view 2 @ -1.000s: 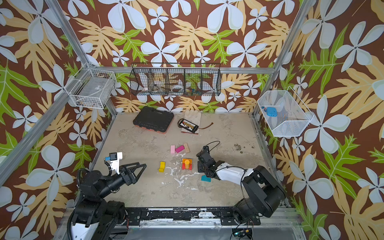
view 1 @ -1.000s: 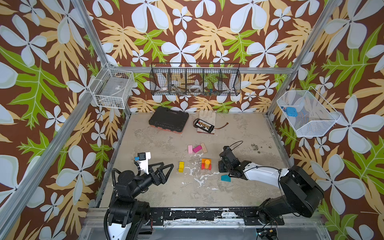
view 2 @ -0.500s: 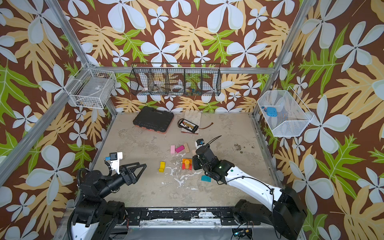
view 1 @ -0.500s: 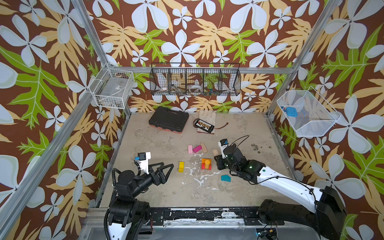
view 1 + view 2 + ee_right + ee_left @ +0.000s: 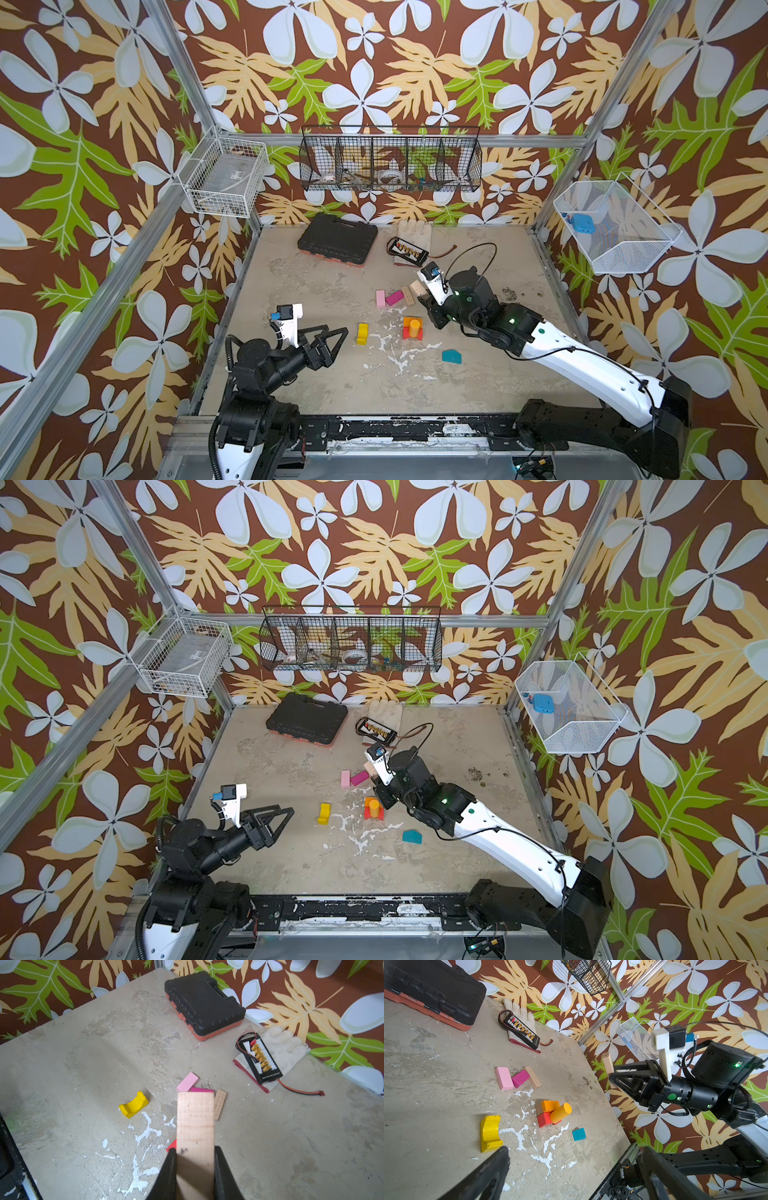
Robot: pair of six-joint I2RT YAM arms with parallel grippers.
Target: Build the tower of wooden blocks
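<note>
- right gripper (image 5: pixel 195 1154): clenched on one end of a plain wood bar (image 5: pixel 195 1120); held clear of the table (image 5: pixel 316 386), just behind the block cluster and beside the loose bars.
- left gripper (image 5: pixel 337 345): released, jaws spread wide with nothing between them; hovers at the near left of the table, well apart from every block.
- red block (image 5: pixel 544 1120), orange block (image 5: pixel 550 1105), orange cylinder (image 5: pixel 560 1113): clustered mid-table and touching; cannot tell whether the cylinder is upright or leaning.
- pink bar (image 5: pixel 380 298), magenta bar (image 5: pixel 394 297), engraved wood bar (image 5: pixel 407 296): lie flat, side by side, behind the cluster.
- yellow arch (image 5: pixel 362 333): lies alone to the left of the cluster, hollow side up.
- teal pentagon (image 5: pixel 451 356): lies flat, near and to the right of the cluster, not touching it.
- black tool case (image 5: pixel 338 243): closed, at the back of the table.
- glove (image 5: pixel 415 230), connector board (image 5: pixel 409 252) lying on it: just beside the case.
</note>
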